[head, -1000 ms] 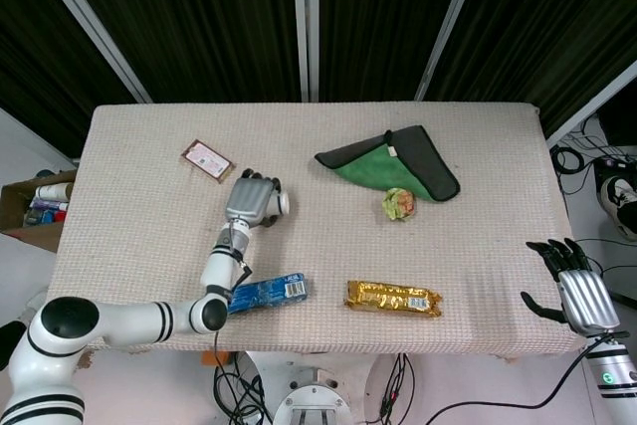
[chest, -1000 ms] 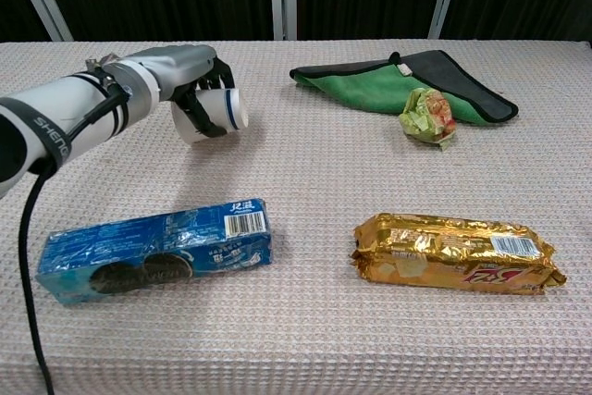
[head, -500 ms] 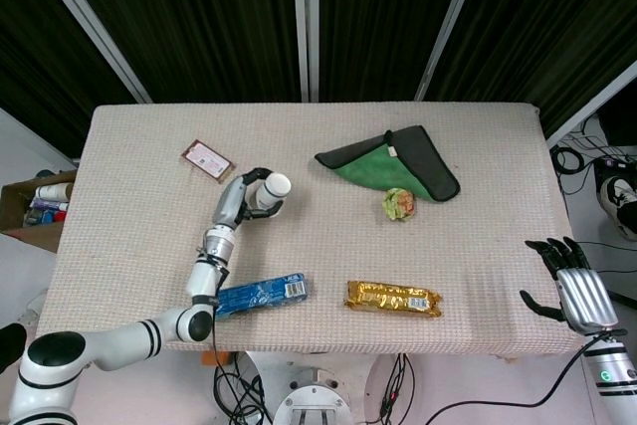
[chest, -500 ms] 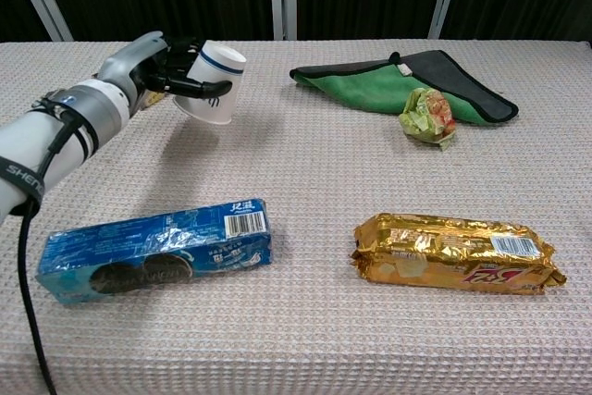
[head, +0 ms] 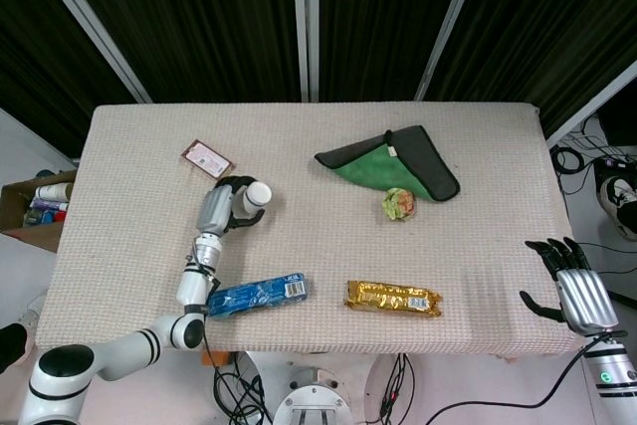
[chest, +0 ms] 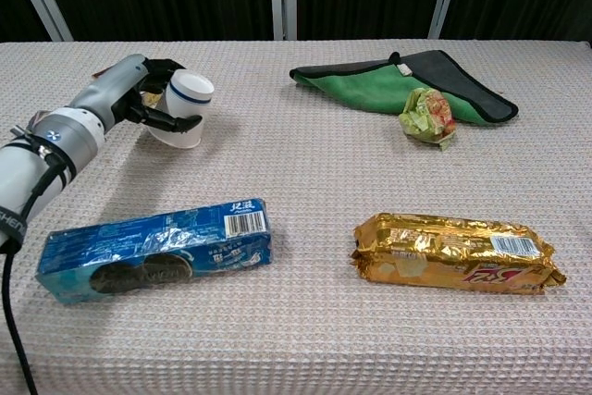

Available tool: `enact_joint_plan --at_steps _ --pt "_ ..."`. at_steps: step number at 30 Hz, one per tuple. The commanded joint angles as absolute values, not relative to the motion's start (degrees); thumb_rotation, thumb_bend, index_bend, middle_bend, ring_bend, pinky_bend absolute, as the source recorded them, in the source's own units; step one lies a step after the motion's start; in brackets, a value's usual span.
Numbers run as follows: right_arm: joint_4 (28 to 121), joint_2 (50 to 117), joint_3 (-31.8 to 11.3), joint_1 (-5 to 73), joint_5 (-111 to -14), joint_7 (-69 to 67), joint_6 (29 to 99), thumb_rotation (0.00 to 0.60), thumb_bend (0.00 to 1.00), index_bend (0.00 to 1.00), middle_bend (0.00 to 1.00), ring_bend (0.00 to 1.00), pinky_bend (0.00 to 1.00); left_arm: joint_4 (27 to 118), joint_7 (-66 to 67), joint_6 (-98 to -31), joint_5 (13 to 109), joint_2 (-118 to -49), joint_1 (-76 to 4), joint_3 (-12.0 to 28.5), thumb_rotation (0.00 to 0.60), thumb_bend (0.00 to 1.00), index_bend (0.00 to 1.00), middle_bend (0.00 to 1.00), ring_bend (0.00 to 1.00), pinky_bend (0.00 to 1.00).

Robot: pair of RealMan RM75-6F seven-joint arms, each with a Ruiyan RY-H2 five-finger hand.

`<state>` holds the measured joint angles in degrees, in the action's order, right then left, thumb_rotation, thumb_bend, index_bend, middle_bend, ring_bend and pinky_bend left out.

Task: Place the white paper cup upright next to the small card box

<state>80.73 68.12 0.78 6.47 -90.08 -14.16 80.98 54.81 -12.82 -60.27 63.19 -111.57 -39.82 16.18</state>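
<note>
My left hand [head: 219, 208] [chest: 129, 90] grips the white paper cup [head: 256, 196] [chest: 185, 106], which stands nearly upright with its mouth down, low over or on the table. The small card box [head: 207, 159], brown with a pink label, lies flat just up and to the left of the cup in the head view; the chest view shows only a sliver of it behind the hand. My right hand [head: 577, 294] hovers open at the table's front right corner, far from both, holding nothing.
A blue cookie pack [head: 257, 294] [chest: 157, 249] lies in front of the left arm. A gold snack bar [head: 392, 298] [chest: 455, 253] lies mid-front. A green and black cloth [head: 393, 163] [chest: 407, 80] and a crumpled wrapper [head: 399, 204] [chest: 426, 116] sit toward the back right.
The left hand turned the cup from lying sideways to mouth-down and carried it left, toward the card box. The right hand stayed still.
</note>
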Motion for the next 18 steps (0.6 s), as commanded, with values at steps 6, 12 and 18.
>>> enact_joint_plan --at_steps 6,12,18 --pt "80.7 67.9 0.9 6.2 -90.4 -14.2 81.5 0.6 0.19 0.17 0.21 0.07 0.09 63.7 -7.7 -61.7 63.2 -105.7 -36.6 16.0 0.6 0.4 0.17 0.23 0.14 0.14" --pt "81.0 67.6 0.8 6.3 -90.7 -14.2 81.8 0.6 0.19 0.17 0.21 0.07 0.09 75.8 -2.8 -61.4 62.9 -96.9 -34.4 15.3 0.6 0.37 0.13 0.19 0.12 0.14" --pt "81.1 67.5 0.7 6.6 -91.3 -14.1 81.8 0.6 0.19 0.17 0.21 0.07 0.09 85.7 2.8 -58.9 56.6 -88.6 -33.0 15.8 0.6 0.33 0.12 0.18 0.12 0.14"
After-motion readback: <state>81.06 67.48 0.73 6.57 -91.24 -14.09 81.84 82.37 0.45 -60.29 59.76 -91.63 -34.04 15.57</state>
